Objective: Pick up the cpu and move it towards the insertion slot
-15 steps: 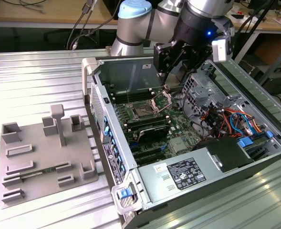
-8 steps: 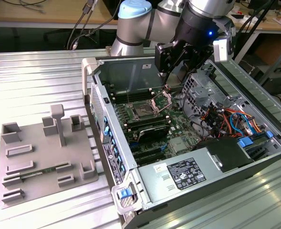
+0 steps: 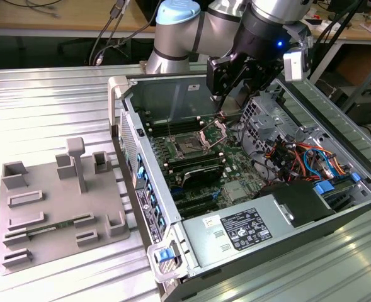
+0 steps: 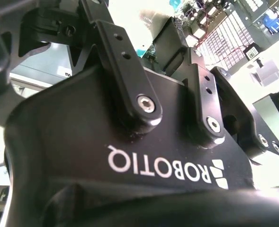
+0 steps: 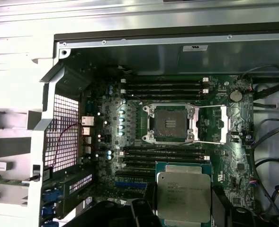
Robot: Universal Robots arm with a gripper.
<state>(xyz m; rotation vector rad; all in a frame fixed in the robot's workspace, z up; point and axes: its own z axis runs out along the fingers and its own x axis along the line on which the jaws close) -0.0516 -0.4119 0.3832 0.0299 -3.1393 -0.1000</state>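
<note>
My fingers point(image 5: 144, 213) clamp the cpu point(image 5: 183, 195), one flat square chip with a silvery metal top and a thin pale rim, its lower edge cut off in the first wrist view. It hangs above the green board, near the insertion slot point(image 5: 170, 123) but apart from it. That single slot shows a dark centre, a silver frame and its bracket swung open. In the exterior view my gripper point(image 3: 230, 85) hides the chip; one grey tray point(image 3: 59, 204) lies on the bench point(image 3: 40, 107).
</note>
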